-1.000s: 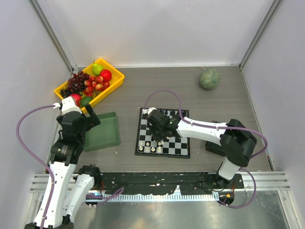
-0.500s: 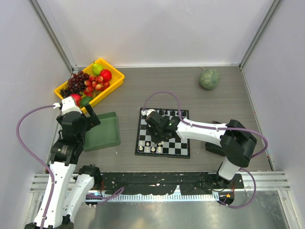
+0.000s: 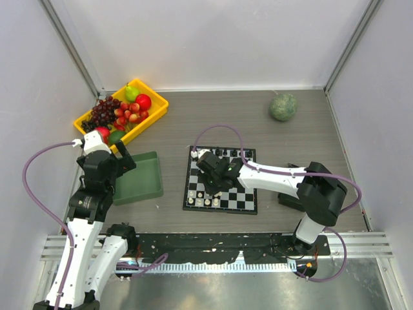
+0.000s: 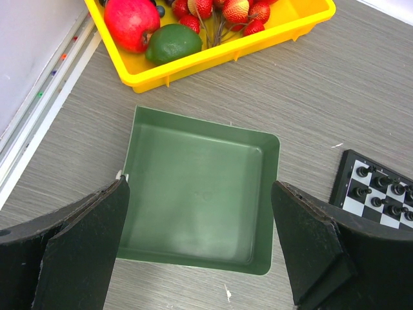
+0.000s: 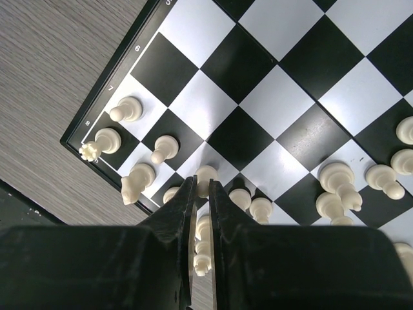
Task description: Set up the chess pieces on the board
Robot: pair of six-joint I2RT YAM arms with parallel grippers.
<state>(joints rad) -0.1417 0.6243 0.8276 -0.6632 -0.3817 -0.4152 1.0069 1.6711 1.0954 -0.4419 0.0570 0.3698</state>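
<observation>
The right gripper (image 5: pixel 201 187), a pair of black fingers, is clenched down to a thin slit. It points down at the near left part of the small flat chessboard of black and white squares with a thin dark border (image 5: pixel 297 58). Its tips sit around one tiny cream-white chess piece (image 5: pixel 206 173). They seem to pinch it.

More cream-white chess pieces (image 5: pixel 126 110) stand on the squares around the tips, by the board's corner and near edge. Another cluster of cream-white figures (image 5: pixel 339 181) stands further right. Seen from above, the white right arm (image 3: pixel 271 175) reaches from the right across the board, which lies near the middle of the grey wood-grain table (image 3: pixel 213 116). A row of tiny black chess pieces (image 3: pixel 222 153) lines the board's far edge.

The left gripper (image 4: pixel 197 255) has its two broad black fingers spread wide apart, released. It hovers over the far part of a plain green square plastic tray (image 4: pixel 193 126). This tray sits to the left of the board, apart from it.

Just beyond the tray is a yellow rectangular plastic bin (image 4: pixel 213 59). It holds a round red fruit (image 4: pixel 132 22), a smooth green fruit (image 4: pixel 171 42) and a bunch of dark purple grapes (image 3: pixel 103 115). Well apart, at the table's far right, rests a round mottled green ball-shaped fruit (image 3: pixel 283 106).
</observation>
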